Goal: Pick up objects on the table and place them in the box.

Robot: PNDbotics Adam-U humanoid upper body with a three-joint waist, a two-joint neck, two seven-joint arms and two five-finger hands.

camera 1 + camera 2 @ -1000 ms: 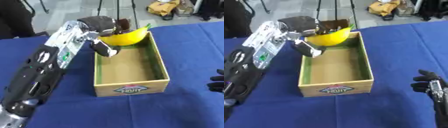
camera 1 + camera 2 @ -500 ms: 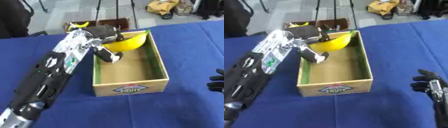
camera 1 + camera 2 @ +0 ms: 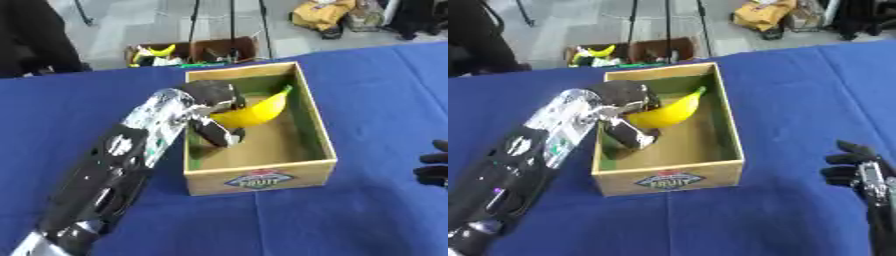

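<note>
The open wooden box (image 3: 259,172) with green inner walls and a fruit label on its front sits on the blue cloth-covered table (image 3: 367,100). On every side of the box the blue cloth lies bare — wide on its right, wide in front, and a narrower strip behind it up to the table's far edge. The box's floor nearer its front wall is bare brown board.

The robot's left hand (image 3: 213,102) — black with silver parts — reaches over the box's left wall, with its arm running down toward the near-left of the box. Its fingers and thumb are curled round the yellow curved banana (image 3: 254,110), pinching the fruit at the end nearest the left wall. The banana lies inside the box's outline, in its rear half, slanting from the left wall up toward the far right corner, where its green-tipped end comes near the right wall's rim. Whether the banana touches the box floor cannot be told. A dark finger (image 3: 630,135) hangs below the fruit, down inside the box by the left wall.

The robot's right hand (image 3: 857,170) shows well to the right of the box, near the front, fingers loosely spread over the cloth and holding nothing.

Beyond the table, behind the box, a brown floor crate (image 3: 194,51) holds another yellow fruit.
</note>
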